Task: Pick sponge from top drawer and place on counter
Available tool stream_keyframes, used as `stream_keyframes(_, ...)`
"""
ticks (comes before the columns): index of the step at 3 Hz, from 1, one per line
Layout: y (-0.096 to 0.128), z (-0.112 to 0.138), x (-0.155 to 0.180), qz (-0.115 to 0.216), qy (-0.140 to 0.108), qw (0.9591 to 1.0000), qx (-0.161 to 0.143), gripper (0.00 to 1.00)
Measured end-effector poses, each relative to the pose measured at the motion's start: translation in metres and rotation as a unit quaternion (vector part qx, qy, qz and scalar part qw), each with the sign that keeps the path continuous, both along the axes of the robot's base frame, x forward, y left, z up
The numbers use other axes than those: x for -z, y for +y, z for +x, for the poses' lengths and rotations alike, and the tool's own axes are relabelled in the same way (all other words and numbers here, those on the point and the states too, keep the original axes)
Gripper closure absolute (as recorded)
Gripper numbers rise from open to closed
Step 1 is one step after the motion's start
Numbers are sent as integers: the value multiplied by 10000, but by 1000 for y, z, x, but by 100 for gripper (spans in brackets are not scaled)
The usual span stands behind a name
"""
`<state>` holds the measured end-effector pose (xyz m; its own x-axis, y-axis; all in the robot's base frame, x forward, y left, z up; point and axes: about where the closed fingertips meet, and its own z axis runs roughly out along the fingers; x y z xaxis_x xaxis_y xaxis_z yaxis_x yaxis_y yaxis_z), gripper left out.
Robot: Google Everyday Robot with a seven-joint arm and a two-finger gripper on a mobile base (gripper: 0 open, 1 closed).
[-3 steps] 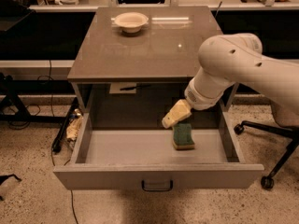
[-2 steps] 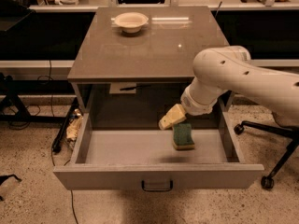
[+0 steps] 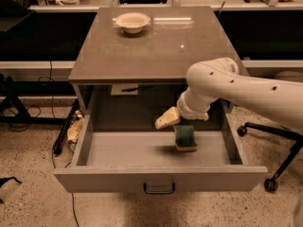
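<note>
The top drawer (image 3: pixel 161 178) is pulled wide open below the counter (image 3: pixel 156 46). The sponge (image 3: pixel 185 137), dark green on yellow foam, is inside the drawer, right of centre. My gripper (image 3: pixel 176 123) reaches down into the drawer from the right. It is right at the sponge's upper left edge. It is open and does not hold the sponge. My white arm (image 3: pixel 246 91) crosses the counter's right front corner and hides the drawer's right rear part.
A cream round bowl (image 3: pixel 133 21) stands at the back of the counter. The drawer's dark handle (image 3: pixel 159 188) faces me. An office chair base (image 3: pixel 270 174) stands on the floor at the right. Cables and a stand (image 3: pixel 61 136) are at the left.
My arm has swung lower and to the left, and the gripper has shifted slightly left, closer to the sponge. The sponge is in about the same spot.
</note>
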<state>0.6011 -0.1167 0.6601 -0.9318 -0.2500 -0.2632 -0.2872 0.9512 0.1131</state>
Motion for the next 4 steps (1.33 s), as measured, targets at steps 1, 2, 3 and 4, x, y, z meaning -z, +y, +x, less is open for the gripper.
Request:
stream_keyframes(1, 3, 8, 18, 15, 57, 9998, 215, 0)
stream_keyframes(2, 1, 10, 36, 22, 145, 9990, 424, 0)
stream_keyframes(3, 0, 9, 53, 35, 270, 9983, 518, 16)
stream_keyframes(4, 5, 7, 66, 71, 350, 9983, 467, 39)
